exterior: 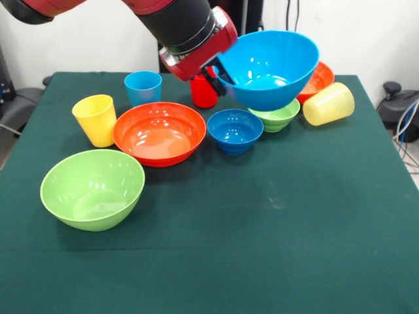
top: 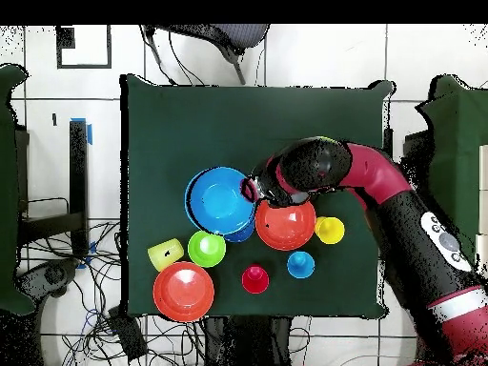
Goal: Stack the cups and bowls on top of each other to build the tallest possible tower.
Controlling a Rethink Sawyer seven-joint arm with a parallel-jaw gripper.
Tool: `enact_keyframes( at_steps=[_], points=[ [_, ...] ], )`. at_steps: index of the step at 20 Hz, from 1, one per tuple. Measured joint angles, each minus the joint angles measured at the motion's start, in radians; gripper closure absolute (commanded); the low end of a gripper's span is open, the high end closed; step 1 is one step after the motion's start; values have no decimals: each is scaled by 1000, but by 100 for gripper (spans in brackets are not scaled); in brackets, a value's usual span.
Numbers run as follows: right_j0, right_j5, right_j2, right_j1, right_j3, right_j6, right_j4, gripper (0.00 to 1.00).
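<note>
Bowls lie spread over a green-covered bench (exterior: 314, 248), and no tower stands yet. The red and black arm (top: 400, 205) reaches in over them, and its tool (exterior: 219, 73) is closed on the rim of the big blue bowl (exterior: 272, 65), holding it tilted in the air above the other things; from overhead this bowl (top: 219, 198) hides the small dark blue one beneath it. On the bench, the big green bowl (exterior: 91, 190) sits upright nearest the camera in the front view, well apart from the held bowl. Just behind it is a wide orange-red bowl (exterior: 159, 133), upright, which shows from overhead (top: 285, 226) partly under the arm. The second orange-red bowl (exterior: 319, 78) is partly hidden behind the blue one in the front view and lies clear in the overhead view (top: 183, 291). The small dark blue bowl (exterior: 234, 129) stands beside the first orange-red bowl, with the small green bowl (exterior: 278, 118) just beyond it. Of the cups, the pale ribbed yellow cup (exterior: 328, 103) lies on its side near the small green bowl; the opaque yellow cup (exterior: 95, 119), the light blue cup (exterior: 143, 87) and the red cup (exterior: 203, 93) stand upright.
</note>
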Motion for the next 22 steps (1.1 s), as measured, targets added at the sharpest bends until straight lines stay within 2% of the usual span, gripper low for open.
enact_keyframes(
  at_steps=[5,11,22],
  points=[
    [0,0,-1,-14,-1,0,-78,100],
    [0,0,-5,-14,-1,0,-136,100],
    [15,9,-18,-9,-2,0,-164,100]
  ],
)
